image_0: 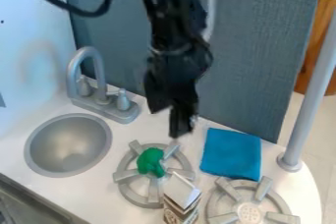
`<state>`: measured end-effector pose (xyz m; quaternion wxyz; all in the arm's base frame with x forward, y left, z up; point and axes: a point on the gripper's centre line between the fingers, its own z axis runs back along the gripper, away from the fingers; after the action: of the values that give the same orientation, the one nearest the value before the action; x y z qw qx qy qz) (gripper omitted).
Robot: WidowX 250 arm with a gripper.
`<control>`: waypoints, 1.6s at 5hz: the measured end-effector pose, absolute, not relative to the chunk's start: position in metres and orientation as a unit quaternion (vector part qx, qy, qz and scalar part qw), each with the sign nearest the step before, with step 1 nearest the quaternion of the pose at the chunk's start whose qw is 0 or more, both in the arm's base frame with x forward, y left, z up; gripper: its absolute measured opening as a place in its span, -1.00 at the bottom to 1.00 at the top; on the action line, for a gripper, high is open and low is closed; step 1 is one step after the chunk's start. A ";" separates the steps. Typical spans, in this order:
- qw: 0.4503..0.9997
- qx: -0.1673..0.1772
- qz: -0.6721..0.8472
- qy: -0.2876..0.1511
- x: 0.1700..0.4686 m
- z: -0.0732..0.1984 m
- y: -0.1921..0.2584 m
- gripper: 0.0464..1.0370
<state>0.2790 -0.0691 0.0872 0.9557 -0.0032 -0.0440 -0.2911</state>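
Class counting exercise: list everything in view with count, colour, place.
Sink: 1, grey, left
Faucet: 1, grey, behind sink
Burners: 2, grey, front
Toy: 1, green, on left burner
Carton: 1, white and brown, between burners
Cloth: 1, blue, behind right burner
Pole: 1, grey, right
Back panel: 1, blue-grey, behind counter
Side panel: 1, pale, left
Counter: 1, white, beneath
Floor: 1, beige, right edge
Arm: 1, black, top centre
Tool: 1, black, centre
Cable: 1, black, top left

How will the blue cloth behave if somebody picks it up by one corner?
The cloth would probably droop, since it looks like soft fabric. It is probably light, being thin and small beside the sink. Lying flat, it seems more apt to wrinkle than tip.
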 end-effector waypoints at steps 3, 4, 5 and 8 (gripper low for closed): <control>0.953 0.065 -0.291 -0.059 0.248 0.055 -0.084 0.93; 0.954 0.043 -0.284 -0.085 0.242 0.037 -0.080 0.93; 0.956 0.020 -0.267 -0.117 0.246 0.028 -0.072 0.93; 0.957 -0.020 -0.256 -0.137 0.260 0.003 -0.064 0.93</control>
<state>0.2595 -0.0641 0.0028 0.9565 -0.0202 -0.1375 -0.2564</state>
